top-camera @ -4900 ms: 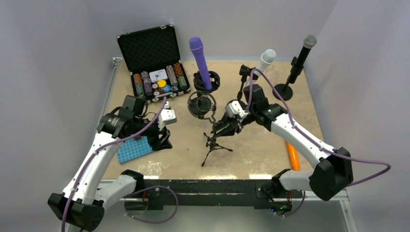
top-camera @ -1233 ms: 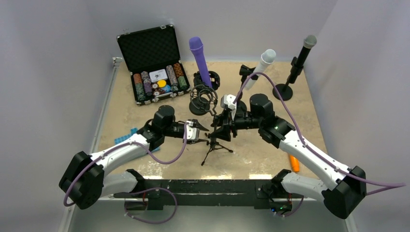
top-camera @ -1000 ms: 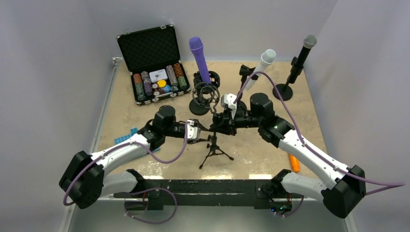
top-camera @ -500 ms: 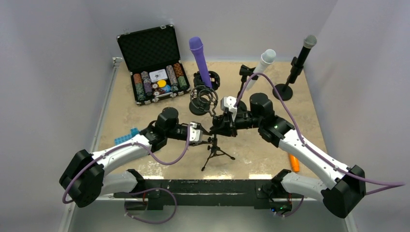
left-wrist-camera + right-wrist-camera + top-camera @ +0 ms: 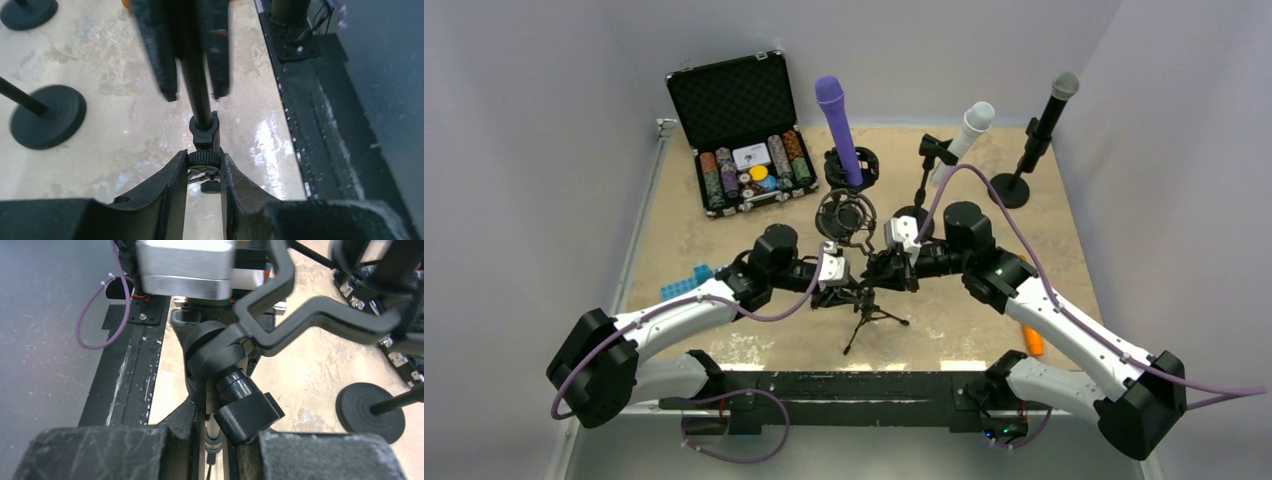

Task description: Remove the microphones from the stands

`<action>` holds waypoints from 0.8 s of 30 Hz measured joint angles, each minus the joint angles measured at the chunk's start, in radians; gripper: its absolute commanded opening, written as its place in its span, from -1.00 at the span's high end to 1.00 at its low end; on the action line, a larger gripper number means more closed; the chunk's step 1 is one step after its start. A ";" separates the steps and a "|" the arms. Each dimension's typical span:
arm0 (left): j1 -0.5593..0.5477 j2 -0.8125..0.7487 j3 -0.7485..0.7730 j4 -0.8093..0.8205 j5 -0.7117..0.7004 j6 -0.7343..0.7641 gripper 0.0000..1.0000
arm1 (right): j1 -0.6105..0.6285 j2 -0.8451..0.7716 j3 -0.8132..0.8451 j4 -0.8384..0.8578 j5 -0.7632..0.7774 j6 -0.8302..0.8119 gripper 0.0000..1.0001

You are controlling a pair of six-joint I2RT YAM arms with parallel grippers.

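A black tripod stand (image 5: 870, 316) stands mid-table. It carries a round shock mount (image 5: 844, 213) with no microphone inside. My left gripper (image 5: 850, 291) comes in from the left and is shut on the stand's knurled knob (image 5: 204, 160), low on the pole. Coming from the right, my right gripper (image 5: 887, 268) is shut on the thin pole (image 5: 212, 434), just under the black swivel joint (image 5: 220, 357). In the right wrist view the mount's bracket (image 5: 300, 315) runs up to the right. The tripod's legs rest on the table.
A purple microphone (image 5: 836, 122), a white one (image 5: 970, 128) and a black one (image 5: 1048, 112) stand in holders at the back. An open poker chip case (image 5: 739, 130) sits back left. A blue block (image 5: 684, 284) lies left, an orange object (image 5: 1030, 338) right.
My left gripper has slid right to the stand and closed on its knob. The stand and shock mount have shifted a little toward the front, with the right gripper still on the pole.
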 measured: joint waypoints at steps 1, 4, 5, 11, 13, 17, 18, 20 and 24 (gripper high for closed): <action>0.000 0.000 0.000 0.003 -0.007 -0.055 1.00 | 0.000 -0.006 -0.005 0.002 -0.002 -0.011 1.00; -0.003 0.000 -0.007 0.036 -0.031 -0.240 1.00 | 0.000 -0.024 -0.025 0.013 -0.013 -0.036 1.00; -0.003 0.000 -0.011 0.046 -0.038 -0.324 1.00 | 0.000 -0.028 -0.031 0.018 -0.019 -0.047 1.00; 0.012 -0.001 -0.078 0.187 -0.057 -0.769 1.00 | 0.000 -0.060 -0.065 0.045 -0.048 -0.086 1.00; 0.019 0.005 -0.089 0.212 -0.051 -0.867 1.00 | 0.000 -0.067 -0.075 0.058 -0.060 -0.095 1.00; 0.047 0.077 -0.095 0.303 0.021 -1.053 0.52 | -0.001 -0.072 -0.084 0.067 -0.071 -0.103 1.00; 0.056 0.104 -0.088 0.320 0.047 -1.089 0.06 | -0.001 -0.072 -0.084 0.066 -0.071 -0.104 1.00; 0.070 0.150 -0.064 0.332 0.100 -1.143 -0.52 | -0.002 -0.072 -0.084 0.061 -0.071 -0.106 1.00; 0.079 0.162 -0.039 0.308 0.092 -1.188 -0.61 | -0.002 -0.065 -0.076 0.058 -0.070 -0.114 1.00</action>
